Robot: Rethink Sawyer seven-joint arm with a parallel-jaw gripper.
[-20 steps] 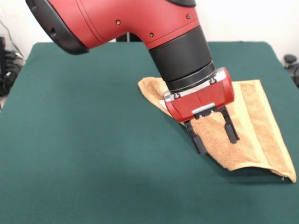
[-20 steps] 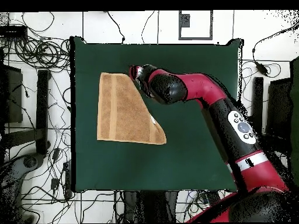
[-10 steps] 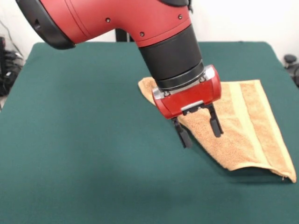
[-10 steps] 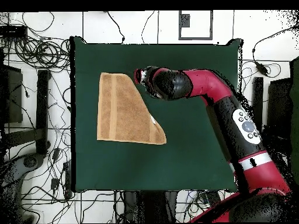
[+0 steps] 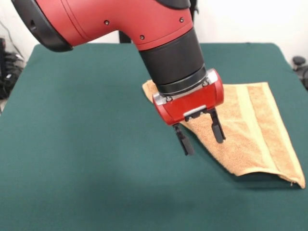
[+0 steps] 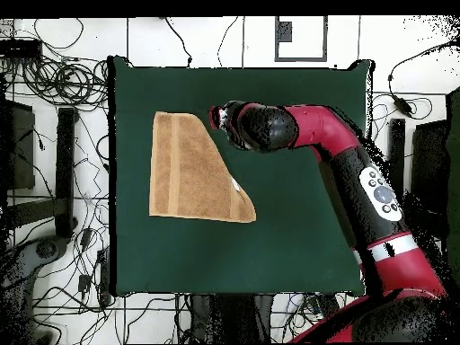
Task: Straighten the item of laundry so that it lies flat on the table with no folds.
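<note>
The gripper (image 5: 198, 134) hangs with its fingers spread and empty beside the diagonal folded edge of the towel (image 5: 250, 130), which lies doubled over into a four-sided shape on the table (image 5: 86, 144), likely placed there to seize the top layer and peel it open.

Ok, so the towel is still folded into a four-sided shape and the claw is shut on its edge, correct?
Not quite. The towel is folded into a four-sided shape, but the claw is open and grips nothing; the front view shows its fingers apart, beside the folded edge.
</note>
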